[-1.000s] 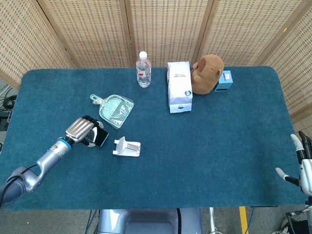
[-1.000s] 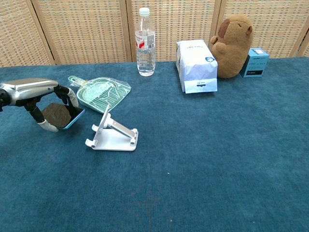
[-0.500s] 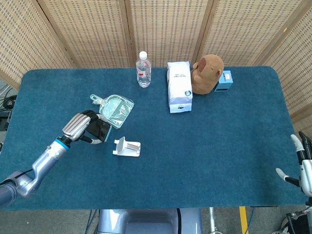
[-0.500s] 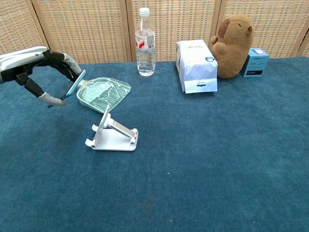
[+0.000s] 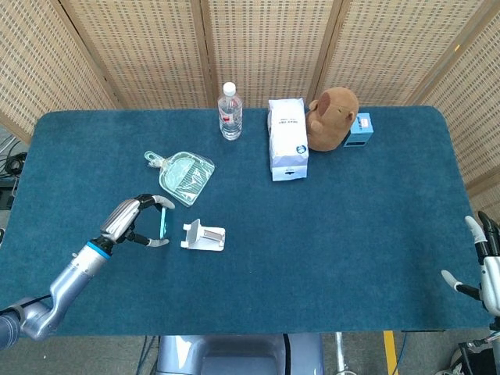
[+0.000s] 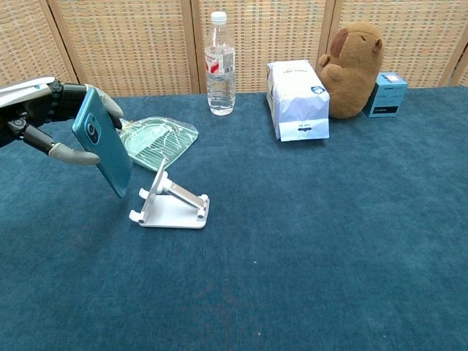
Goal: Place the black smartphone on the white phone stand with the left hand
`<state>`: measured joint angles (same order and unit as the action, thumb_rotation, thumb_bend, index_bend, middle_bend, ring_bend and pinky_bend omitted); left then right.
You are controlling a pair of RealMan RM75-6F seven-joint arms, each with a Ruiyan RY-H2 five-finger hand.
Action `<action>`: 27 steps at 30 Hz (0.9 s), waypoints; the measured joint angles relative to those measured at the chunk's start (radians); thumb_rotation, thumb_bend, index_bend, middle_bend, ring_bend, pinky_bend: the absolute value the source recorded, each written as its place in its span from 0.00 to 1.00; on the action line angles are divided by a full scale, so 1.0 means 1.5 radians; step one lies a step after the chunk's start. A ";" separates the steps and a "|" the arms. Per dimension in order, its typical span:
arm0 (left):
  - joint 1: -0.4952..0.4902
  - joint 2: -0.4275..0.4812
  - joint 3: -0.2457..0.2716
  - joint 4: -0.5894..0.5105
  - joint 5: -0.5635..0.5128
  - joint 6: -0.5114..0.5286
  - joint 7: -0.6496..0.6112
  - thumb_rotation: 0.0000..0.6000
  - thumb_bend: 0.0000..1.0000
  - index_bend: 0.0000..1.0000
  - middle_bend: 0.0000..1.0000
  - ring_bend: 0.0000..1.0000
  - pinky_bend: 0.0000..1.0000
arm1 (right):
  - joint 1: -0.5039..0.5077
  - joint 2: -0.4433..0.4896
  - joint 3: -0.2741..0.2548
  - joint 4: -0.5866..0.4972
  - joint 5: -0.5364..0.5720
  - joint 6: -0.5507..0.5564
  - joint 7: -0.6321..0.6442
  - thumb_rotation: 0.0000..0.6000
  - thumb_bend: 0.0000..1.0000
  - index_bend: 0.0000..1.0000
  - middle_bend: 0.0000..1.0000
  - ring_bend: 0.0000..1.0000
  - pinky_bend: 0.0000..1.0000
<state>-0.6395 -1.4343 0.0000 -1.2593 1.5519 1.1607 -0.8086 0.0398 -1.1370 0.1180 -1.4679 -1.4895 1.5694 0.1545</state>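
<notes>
My left hand [image 5: 134, 223] [image 6: 45, 121] holds the smartphone [image 6: 103, 140] upright above the table, just left of the white phone stand [image 5: 203, 235] [image 6: 170, 201]. In the chest view the phone's teal back with its round camera faces me. From the head view the phone [image 5: 162, 223] shows edge-on as a thin teal line. Phone and stand are apart. The stand sits empty on the blue cloth, its backrest tilted. My right hand [image 5: 480, 266] hangs off the table's right edge, fingers apart, holding nothing.
A pale green dustpan [image 5: 184, 176] [image 6: 152, 138] lies just behind the stand. Along the back stand a water bottle [image 5: 230, 112], a white bag [image 5: 287, 138], a brown plush toy [image 5: 333, 117] and a small blue box [image 5: 359, 129]. Wicker screens close off the rear.
My left hand lifted the phone off the cloth, turned it from flat to upright and carried it right, toward the stand. The right hand stayed put.
</notes>
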 measured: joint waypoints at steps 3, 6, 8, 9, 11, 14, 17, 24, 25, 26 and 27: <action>0.005 -0.015 -0.002 -0.002 -0.006 0.000 -0.042 1.00 0.00 0.36 0.43 0.38 0.22 | 0.000 0.000 0.000 0.000 0.000 0.000 0.001 1.00 0.09 0.00 0.00 0.00 0.00; 0.009 -0.031 -0.003 -0.001 -0.012 -0.005 -0.089 1.00 0.00 0.36 0.43 0.38 0.22 | 0.000 0.001 0.001 0.001 0.002 -0.002 0.004 1.00 0.09 0.00 0.00 0.00 0.00; 0.011 -0.044 -0.005 0.002 -0.015 -0.010 -0.116 1.00 0.00 0.36 0.43 0.38 0.22 | 0.001 0.001 0.001 0.002 0.002 -0.003 0.005 1.00 0.09 0.00 0.00 0.00 0.00; 0.011 -0.050 -0.006 0.003 -0.015 -0.012 -0.122 1.00 0.00 0.36 0.43 0.38 0.22 | 0.001 0.001 0.001 0.002 0.002 -0.003 0.005 1.00 0.09 0.00 0.00 0.00 0.00; 0.011 -0.056 -0.008 0.002 -0.015 -0.018 -0.129 1.00 0.00 0.36 0.43 0.38 0.22 | 0.001 0.001 0.001 0.002 0.002 -0.003 0.006 1.00 0.09 0.00 0.00 0.00 0.00; 0.010 -0.058 -0.010 0.000 -0.017 -0.026 -0.122 1.00 0.00 0.36 0.43 0.38 0.22 | 0.000 0.002 0.001 0.003 0.003 -0.003 0.009 1.00 0.09 0.00 0.00 0.00 0.00; 0.009 -0.060 -0.012 0.000 -0.022 -0.037 -0.111 1.00 0.00 0.36 0.43 0.38 0.22 | 0.000 0.002 0.001 0.003 0.003 -0.002 0.011 1.00 0.09 0.00 0.00 0.00 0.00; 0.008 -0.064 -0.022 0.000 -0.041 -0.057 -0.087 1.00 0.00 0.36 0.43 0.38 0.22 | 0.000 0.003 0.001 0.004 0.002 -0.001 0.013 1.00 0.09 0.00 0.00 0.00 0.00; 0.008 -0.063 -0.023 0.000 -0.041 -0.060 -0.087 1.00 0.00 0.36 0.43 0.38 0.22 | 0.000 0.003 0.001 0.004 0.001 -0.001 0.013 1.00 0.09 0.00 0.00 0.00 0.00; 0.008 -0.063 -0.023 0.000 -0.042 -0.063 -0.087 1.00 0.00 0.36 0.41 0.38 0.22 | -0.001 0.003 0.001 0.003 0.001 0.000 0.013 1.00 0.09 0.00 0.00 0.00 0.00; 0.008 -0.064 -0.024 0.001 -0.043 -0.065 -0.086 1.00 0.00 0.35 0.38 0.37 0.22 | -0.001 0.003 0.001 0.003 0.001 0.000 0.013 1.00 0.09 0.00 0.00 0.00 0.00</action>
<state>-0.6277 -1.5301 -0.0353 -1.2579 1.4878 1.0627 -0.9370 0.0387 -1.1324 0.1192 -1.4628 -1.4882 1.5696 0.1740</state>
